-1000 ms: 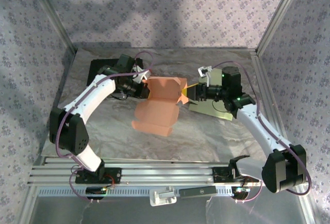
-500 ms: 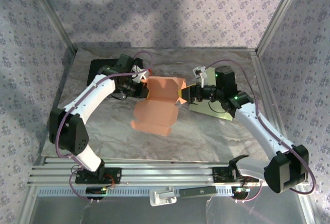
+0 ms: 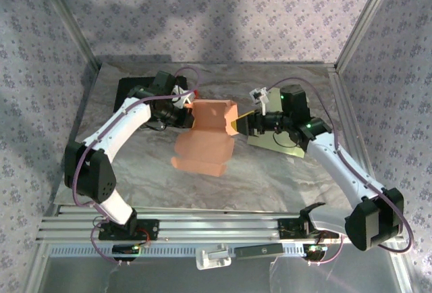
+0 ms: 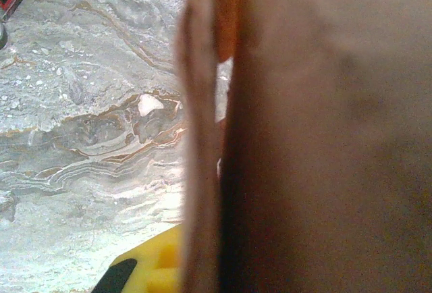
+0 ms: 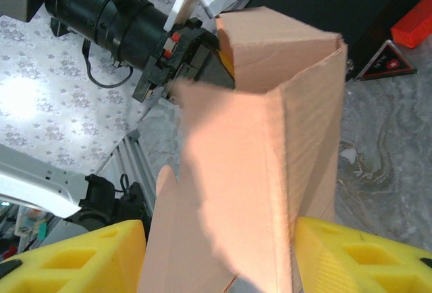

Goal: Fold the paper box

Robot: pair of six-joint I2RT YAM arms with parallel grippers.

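Metal rail (image 3: pixel 202 222): bottom edge of the overhead frame, nearest the camera.
Counter (image 3: pixel 283 178): marbled grey, spread across the lower half of the overhead frame just above the rail.
Paper box (image 3: pixel 202 148): salmon cardboard at centre frame, half formed; broad lower panel held up off the counter, upper walls raised between the two claws, top open.
Right claw (image 3: pixel 237 125): right of centre, at the box's right-hand wall; yellow fingers (image 5: pixel 74 259) spread to either side of a raised corner, cardboard filling the gap; squeezing or merely bracketing, impossible to tell.
Left claw (image 3: pixel 187 110): left of centre, closed down tight on the thin upper-left wall of the box; cardboard blurred across most of the left wrist view, pressed close to the lens.
Weight: judged very light, liable to swing or twist in the left claw under any one-sided push.
Stiffness: thin board, probably firm along scored creases and floppy across wide panels; likely to bow, dent or tear at the tabs if squeezed hard.
Surface: matte, probably decent purchase, little risk of slipping from a firm pinch.
Best hold: judged to be near a crease or a wall edge, pinched through a single layer; one claw for anchoring, the other for turning a flap; mid-panel grips best avoided.
Risk: a flap springing back once released, unless tucked or pressed along the fold.
Black mat (image 3: pixel 131 92): upper left of the overhead frame, beyond the left claw, apart from the box.
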